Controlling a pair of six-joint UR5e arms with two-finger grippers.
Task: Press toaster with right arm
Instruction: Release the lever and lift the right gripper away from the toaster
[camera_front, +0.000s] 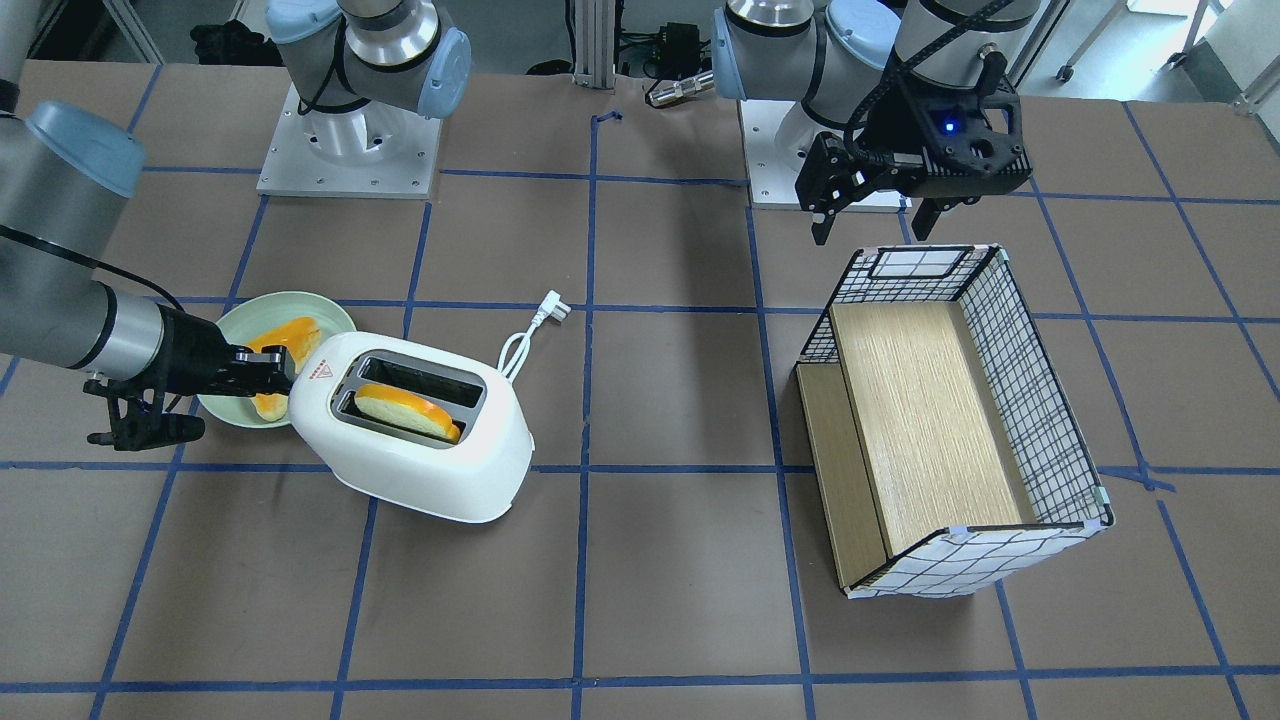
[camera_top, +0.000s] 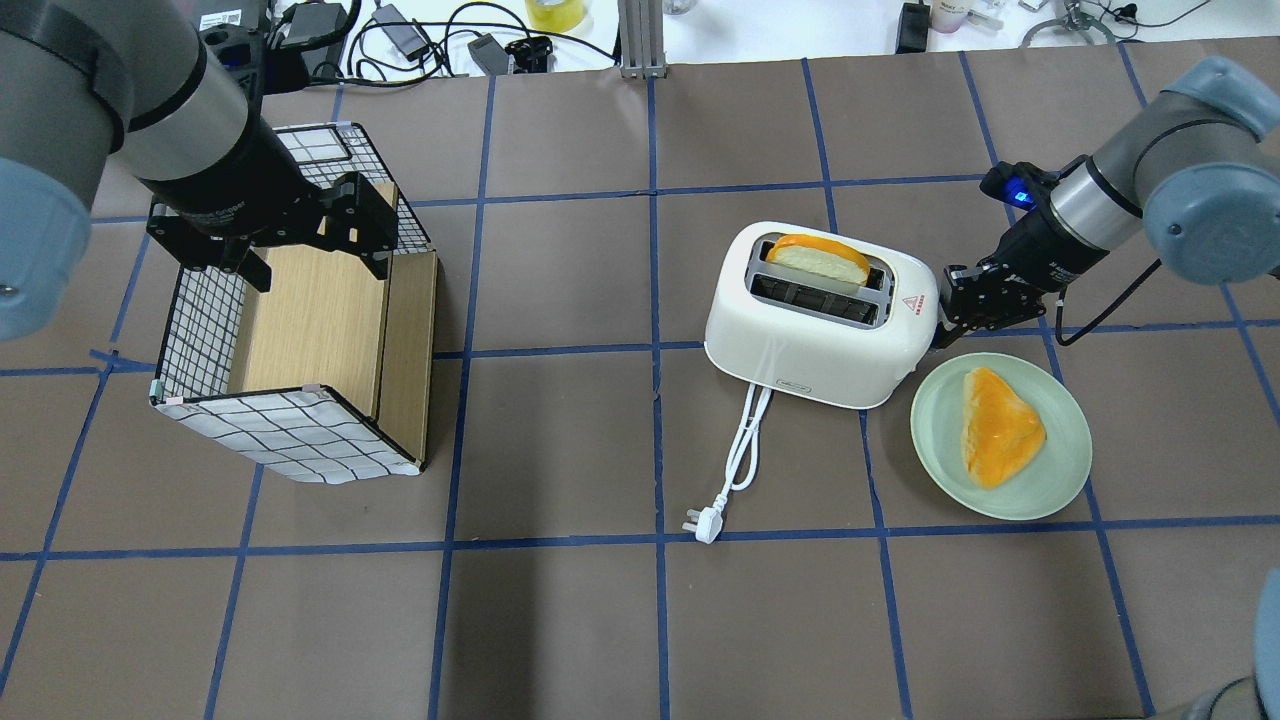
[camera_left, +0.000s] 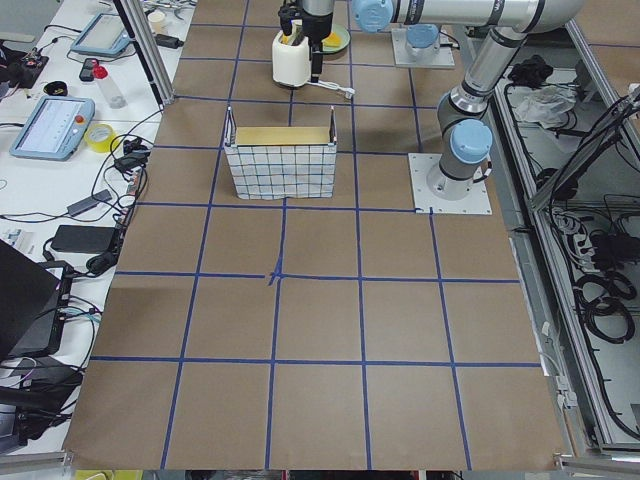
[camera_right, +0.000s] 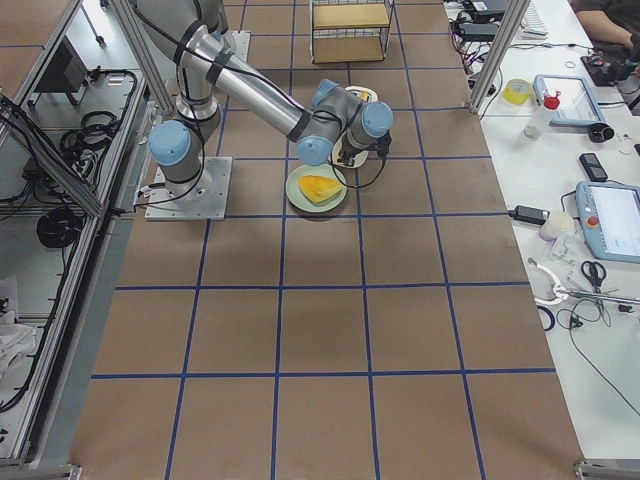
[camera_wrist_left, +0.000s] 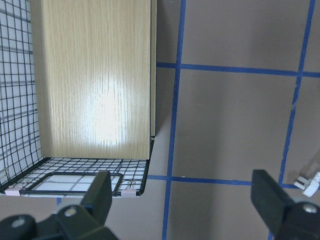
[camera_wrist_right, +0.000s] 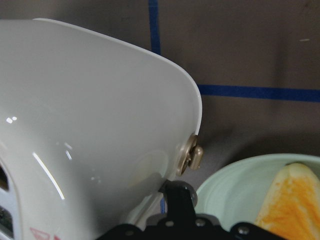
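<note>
The white toaster (camera_front: 430, 470) lies at an angle on the table, with a slice of orange-topped bread (camera_front: 405, 410) in one slot. It also shows in the overhead view (camera_top: 820, 360). My right gripper (camera_top: 948, 305) is shut, and its fingertips are against the toaster's end just below the red triangle mark. In the right wrist view one black finger (camera_wrist_right: 177, 196) touches the white shell beside a small round knob (camera_wrist_right: 192, 155). My left gripper (camera_top: 300, 240) hangs open and empty over the basket's rear edge, far from the toaster.
A green plate (camera_top: 940, 420) with a second slice of bread (camera_top: 1000, 425) sits beside the toaster, under my right wrist. The toaster's white cord and plug (camera_top: 707, 525) trail toward me. A wire basket with a wood floor (camera_top: 290, 435) stands on my left.
</note>
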